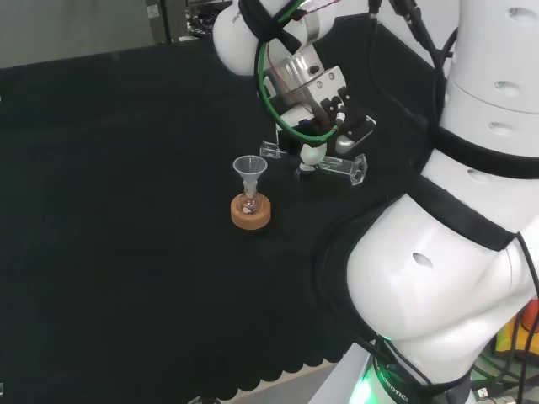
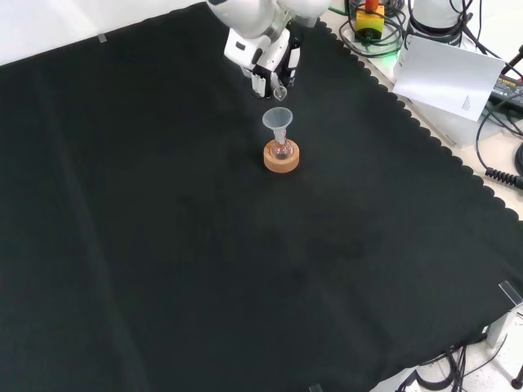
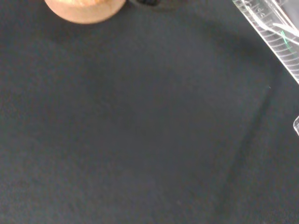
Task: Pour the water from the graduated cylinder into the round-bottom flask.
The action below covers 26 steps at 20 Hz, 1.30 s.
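Cork forms the ring stand (image 1: 251, 213) in the head view, and on it sits a small round-bottom flask (image 1: 248, 203) with a clear funnel (image 1: 250, 167) in its neck. What the flask holds cannot be told from here. Just to the right, the hand (image 1: 324, 118) is curled round the graduated cylinder (image 1: 341, 167), which lies nearly level above the cloth (image 1: 118, 219), one end toward the funnel and its base pointing right. No liquid can be made out inside it.

From the front view, the hand (image 2: 265, 61) comes in from the top with the cylinder's clear mouth (image 2: 279, 92) tipped down just above and behind the funnel (image 2: 277, 121). The flask (image 2: 282, 149) stands in the stand (image 2: 281, 158) below.

At the wrist view, the cylinder's marked clear wall (image 3: 273, 32) crosses one corner, and the stand's rounded edge (image 3: 86, 9) shows across bare cloth.
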Each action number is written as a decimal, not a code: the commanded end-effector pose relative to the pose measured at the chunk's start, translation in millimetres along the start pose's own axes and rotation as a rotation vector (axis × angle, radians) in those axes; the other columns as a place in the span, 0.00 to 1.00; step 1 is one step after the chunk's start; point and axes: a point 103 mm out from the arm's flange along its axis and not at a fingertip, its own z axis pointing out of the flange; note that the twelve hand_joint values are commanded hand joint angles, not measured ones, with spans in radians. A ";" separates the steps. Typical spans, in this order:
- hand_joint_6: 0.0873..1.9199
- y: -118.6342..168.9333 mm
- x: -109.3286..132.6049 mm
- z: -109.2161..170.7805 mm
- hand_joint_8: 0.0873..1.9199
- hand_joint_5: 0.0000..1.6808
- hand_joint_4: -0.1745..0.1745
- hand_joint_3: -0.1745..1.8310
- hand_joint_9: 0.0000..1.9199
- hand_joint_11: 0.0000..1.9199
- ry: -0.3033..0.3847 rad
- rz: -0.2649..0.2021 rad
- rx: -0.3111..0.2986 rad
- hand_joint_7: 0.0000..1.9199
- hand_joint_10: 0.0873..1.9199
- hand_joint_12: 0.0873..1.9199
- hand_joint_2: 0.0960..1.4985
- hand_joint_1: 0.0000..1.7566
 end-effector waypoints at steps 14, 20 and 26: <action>0.45 2.8 9.1 -19.4 0.44 0.61 0.00 0.09 0.76 0.66 -0.145 0.054 0.128 0.55 0.00 0.35 0.70 0.72; 0.45 5.3 11.0 -22.6 0.44 0.61 0.00 0.09 0.76 0.66 -0.182 0.083 0.165 0.55 0.00 0.35 0.70 0.72; 0.45 4.3 9.8 -27.6 0.44 0.61 0.00 0.09 0.76 0.66 -0.200 0.102 0.189 0.55 0.00 0.35 0.71 0.72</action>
